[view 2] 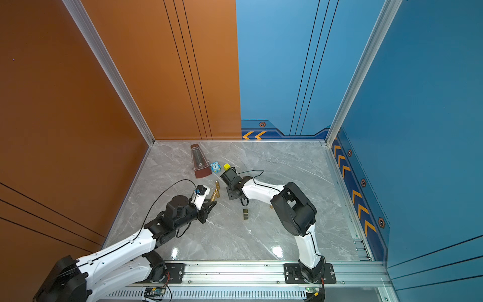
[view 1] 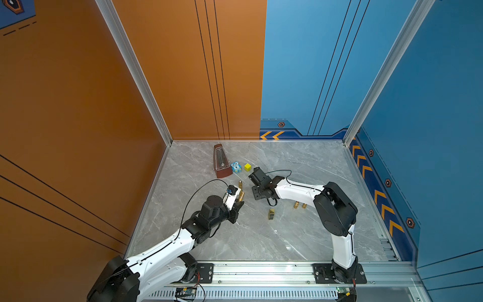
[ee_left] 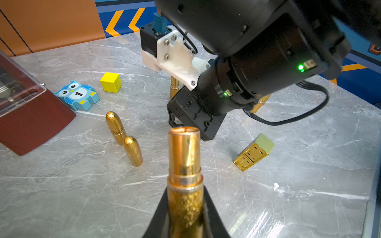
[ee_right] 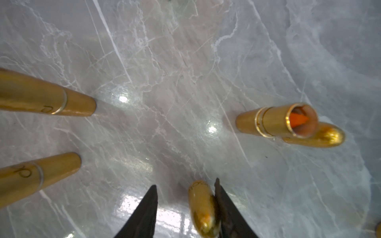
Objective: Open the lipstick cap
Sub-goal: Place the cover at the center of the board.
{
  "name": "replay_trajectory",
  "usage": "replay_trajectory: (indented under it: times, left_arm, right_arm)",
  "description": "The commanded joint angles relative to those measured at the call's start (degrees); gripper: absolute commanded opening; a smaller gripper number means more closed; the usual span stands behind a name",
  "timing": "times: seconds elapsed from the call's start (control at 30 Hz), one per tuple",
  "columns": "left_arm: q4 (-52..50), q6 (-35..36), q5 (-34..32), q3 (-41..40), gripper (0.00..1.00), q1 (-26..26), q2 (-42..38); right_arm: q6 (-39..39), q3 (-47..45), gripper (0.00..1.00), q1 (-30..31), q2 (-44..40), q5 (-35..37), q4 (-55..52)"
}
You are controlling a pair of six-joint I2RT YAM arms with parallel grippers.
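In the left wrist view my left gripper (ee_left: 185,191) is shut on the glittery gold base of a lipstick (ee_left: 184,156). Its smooth inner tube stands bare, with no cap on it. Both top views show this hold left of centre (view 1: 241,195) (view 2: 214,195). In the right wrist view my right gripper (ee_right: 185,183) is open just above the table. A gold bullet-shaped cap (ee_right: 203,208) rests against one finger (ee_right: 224,204), with a clear gap to the other finger. In both top views the right fingers are hidden under the wrist.
A capped gold lipstick (ee_left: 115,127) and a loose cap (ee_left: 133,151) stand near the metronome (view 1: 221,162), blue owl block (view 1: 236,167) and yellow cube (view 1: 247,167). A square gold case (view 1: 271,214) lies mid-table. An uncapped lipstick (ee_right: 288,121) and two capped ones (ee_right: 41,96) stand round the right gripper.
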Motion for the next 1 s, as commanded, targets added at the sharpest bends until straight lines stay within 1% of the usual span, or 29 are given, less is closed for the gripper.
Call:
replay_trajectory:
  times: [0.0, 0.2, 0.67, 0.83, 0.97]
  left_arm:
    - [0.94, -0.93, 0.25, -0.71, 0.0, 0.6, -1.23]
    - [0.88, -0.57, 0.16, -0.64, 0.0, 0.59, -2.2]
    - [0.98, -0.36, 0.33, -0.22, 0.0, 0.68, -1.35]
    - [0.96, -0.46, 0.44, -0.05, 0.0, 0.68, -0.94]
    - [0.9, -0.38, 0.84, 0.15, 0.0, 0.68, -0.77]
  right_arm:
    - [-0.06, -0.92, 0.46, -0.43, -0.68, -1.55, -1.01]
    - [-0.01, -1.18, 0.46, -0.85, 0.13, -1.6, -0.57]
    - [-0.2, -2.57, 0.47, -0.94, 2.44, -1.12, -0.03]
    - [-0.19, -2.67, 0.5, -0.89, 2.44, -1.24, 0.09]
    - [-0.02, -2.78, 0.56, -0.91, 0.62, -1.34, -0.3]
